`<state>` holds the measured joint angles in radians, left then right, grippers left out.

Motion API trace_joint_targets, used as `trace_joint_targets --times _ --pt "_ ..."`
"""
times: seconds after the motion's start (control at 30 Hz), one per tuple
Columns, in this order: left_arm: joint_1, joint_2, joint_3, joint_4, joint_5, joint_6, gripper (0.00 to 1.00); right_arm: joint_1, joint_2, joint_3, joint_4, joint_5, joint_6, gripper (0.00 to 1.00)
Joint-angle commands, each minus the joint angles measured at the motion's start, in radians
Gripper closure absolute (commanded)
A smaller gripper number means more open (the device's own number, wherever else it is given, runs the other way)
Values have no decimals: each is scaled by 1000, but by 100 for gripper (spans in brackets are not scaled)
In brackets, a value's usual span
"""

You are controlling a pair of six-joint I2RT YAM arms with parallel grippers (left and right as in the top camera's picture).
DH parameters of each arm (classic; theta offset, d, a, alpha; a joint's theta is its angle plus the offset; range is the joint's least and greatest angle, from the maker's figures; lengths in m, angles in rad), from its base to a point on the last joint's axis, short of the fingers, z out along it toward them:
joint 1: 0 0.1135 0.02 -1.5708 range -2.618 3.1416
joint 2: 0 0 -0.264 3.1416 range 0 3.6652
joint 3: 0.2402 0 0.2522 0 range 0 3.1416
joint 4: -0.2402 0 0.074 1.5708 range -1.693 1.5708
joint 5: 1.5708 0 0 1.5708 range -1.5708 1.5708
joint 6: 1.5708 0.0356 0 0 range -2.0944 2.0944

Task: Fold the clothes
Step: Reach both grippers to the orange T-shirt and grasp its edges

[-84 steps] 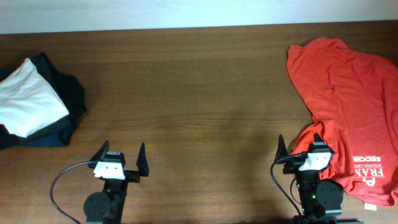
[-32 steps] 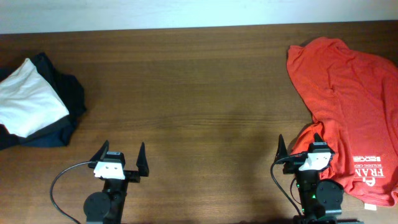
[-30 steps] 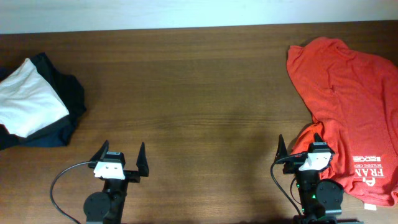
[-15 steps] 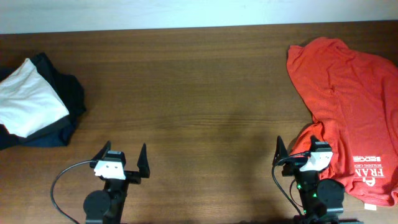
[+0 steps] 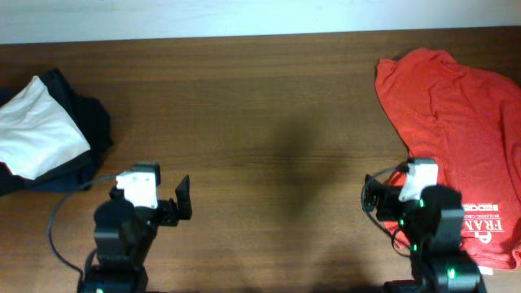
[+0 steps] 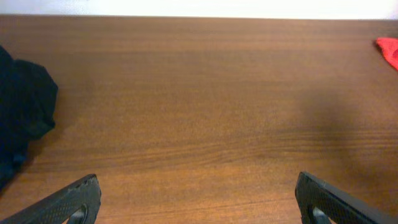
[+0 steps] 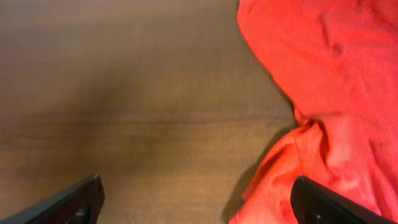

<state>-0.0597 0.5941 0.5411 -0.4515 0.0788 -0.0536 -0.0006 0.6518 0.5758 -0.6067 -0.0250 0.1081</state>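
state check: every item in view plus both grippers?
orange-red T-shirt: unfolded, rumpled, at the table's right side, not gripped.
white garment: folded, lying on the dark navy garment.
dark navy garment: folded, under the white one, at the left.
left gripper: open, empty.
right gripper: open, empty, beside the T-shirt.

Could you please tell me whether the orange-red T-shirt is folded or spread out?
Spread out, not folded: the T-shirt lies loose and wrinkled, partly bunched at its lower edge, white lettering exposed.
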Motion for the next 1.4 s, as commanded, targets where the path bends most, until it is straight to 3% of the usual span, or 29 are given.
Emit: trace_joint_targets --times 0.0,0.1,0.17,0.3,0.57,0.6,0.63,0.67,0.7,0.73,0.83,0.97,1.13,1.23,1.33,1.37 --pt "3 106 107 -40 14 -10 1 -7 214 122 -30 -36 2 1" --pt "3 141 121 -40 14 -10 1 -8 369 179 -33 -5 8 1" --pt "3 143 121 -55 14 -10 1 -16 486 179 -67 172 158 3" --pt "3 143 121 -61 14 -10 1 -87 669 178 -89 213 238 32" --pt "3 143 121 -61 14 -10 1 -193 977 178 -44 213 243 34" --pt "3 143 121 -61 14 -10 1 -193 993 178 -45 213 243 43" --pt "3 143 121 -59 14 -10 1 -192 1007 178 -48 209 246 61" --pt "3 143 121 -58 14 -10 1 -193 1014 178 -49 180 245 73" --pt "3 143 121 -58 14 -10 1 -192 1014 178 -51 111 245 81" --pt "3 143 121 -58 11 -10 1 -190 1012 178 -50 12 238 96" --pt "3 143 121 -54 11 -10 1 -148 1011 178 -31 -408 34 96" --pt "3 143 121 -13 11 -10 1 37 1011 178 63 -598 32 96" --pt "3 144 121 23 10 -10 1 369 1011 189 368 -626 252 96" --pt "3 151 121 32 11 -10 1 555 1011 249 519 -550 298 94" --pt "3 170 121 32 11 -10 1 601 1009 355 450 -431 282 60" --pt "3 177 121 32 11 -10 1 592 1007 383 412 -425 264 42"
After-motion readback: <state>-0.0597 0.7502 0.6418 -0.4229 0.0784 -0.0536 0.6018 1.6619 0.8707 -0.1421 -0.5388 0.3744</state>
